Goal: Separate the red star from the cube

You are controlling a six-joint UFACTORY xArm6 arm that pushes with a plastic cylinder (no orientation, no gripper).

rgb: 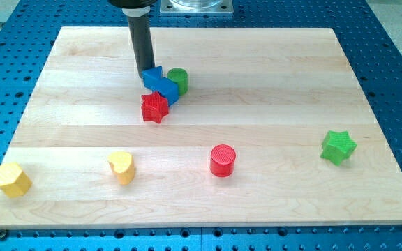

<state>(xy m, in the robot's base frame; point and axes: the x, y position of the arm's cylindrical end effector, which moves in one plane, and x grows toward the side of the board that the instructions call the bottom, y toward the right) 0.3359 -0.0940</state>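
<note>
The red star lies left of the board's middle, touching the lower left of a blue block cluster. The blue cube sits just above and right of the star, with a second blue block against its upper left. A green cylinder touches the blue blocks on their right. My tip stands at the upper left edge of the blue blocks, touching or nearly touching them, above the red star.
A red cylinder stands below the middle. A green star is at the view's right. A yellow heart-like block and a yellow hexagonal block are at the bottom left. The wooden board rests on a blue perforated table.
</note>
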